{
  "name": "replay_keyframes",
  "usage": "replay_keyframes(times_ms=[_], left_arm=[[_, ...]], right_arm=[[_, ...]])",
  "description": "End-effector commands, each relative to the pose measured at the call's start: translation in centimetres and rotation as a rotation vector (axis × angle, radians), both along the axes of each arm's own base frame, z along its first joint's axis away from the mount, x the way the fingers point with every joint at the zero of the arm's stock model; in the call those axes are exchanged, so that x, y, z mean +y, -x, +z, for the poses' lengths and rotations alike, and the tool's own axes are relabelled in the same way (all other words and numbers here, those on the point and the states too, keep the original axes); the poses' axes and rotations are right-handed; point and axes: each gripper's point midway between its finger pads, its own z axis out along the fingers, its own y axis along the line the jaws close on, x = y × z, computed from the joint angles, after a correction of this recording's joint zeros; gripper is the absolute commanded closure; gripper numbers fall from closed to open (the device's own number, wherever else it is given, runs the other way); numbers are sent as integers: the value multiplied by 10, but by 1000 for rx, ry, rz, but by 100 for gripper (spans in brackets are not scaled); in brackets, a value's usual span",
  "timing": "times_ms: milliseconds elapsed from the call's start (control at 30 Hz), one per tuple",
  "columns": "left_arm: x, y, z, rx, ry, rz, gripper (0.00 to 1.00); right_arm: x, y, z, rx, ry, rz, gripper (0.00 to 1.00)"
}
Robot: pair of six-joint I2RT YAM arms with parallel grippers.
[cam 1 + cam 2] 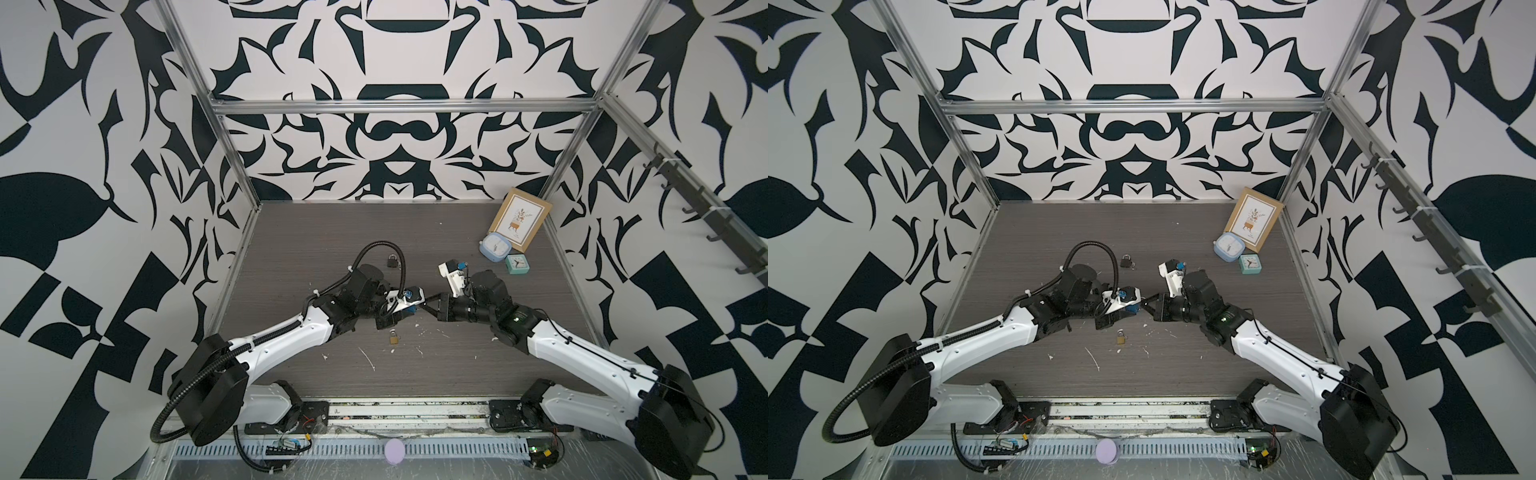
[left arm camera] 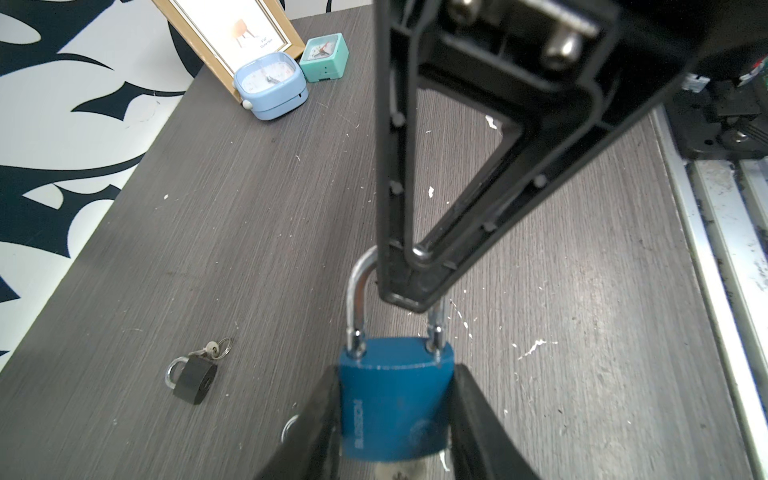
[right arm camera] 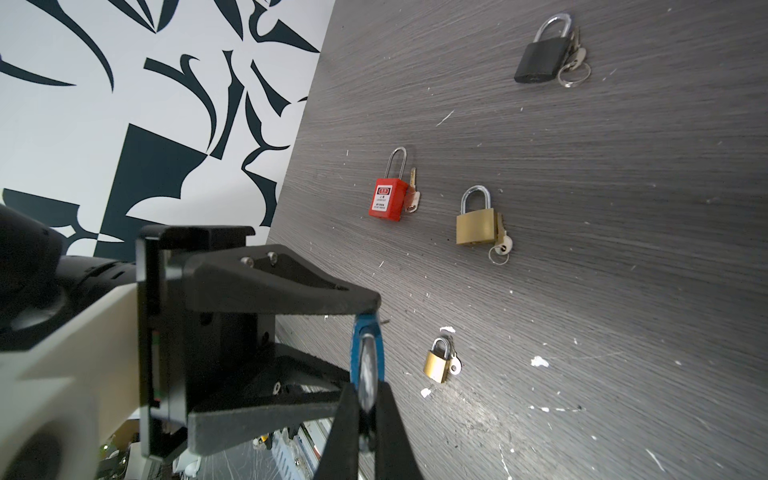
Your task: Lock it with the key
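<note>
While left gripper (image 2: 395, 370) clamps blue metal padlock (image 2: 395, 405) by its body | right gripper (image 2: 409, 291) pinches silver steel shackle (image 2: 357, 286) | over centre of grey woodgrain table (image 1: 332, 232)

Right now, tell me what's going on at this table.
The left gripper holds a blue padlock by its body. The right gripper is shut on the top of its shackle. A black padlock, a red padlock, a brass padlock and a small brass padlock lie on the table, keys beside them.
</note>
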Motion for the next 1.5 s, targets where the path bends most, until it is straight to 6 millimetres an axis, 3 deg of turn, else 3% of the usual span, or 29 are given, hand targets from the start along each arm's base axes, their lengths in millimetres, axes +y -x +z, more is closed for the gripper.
replay_keyframes(times_ms=[0,800,1467], left_arm=[[-20,-14,60,-156,172,-24,100],[-49,-23,129,-187,344,-56,100],[-59,-39,193,-299,472,-30,100]], right_arm=[[14,28,-5,82,-46,132,100],[22,36,-29,174,-44,181,100],[30,49,-67,264,-30,194,100]])
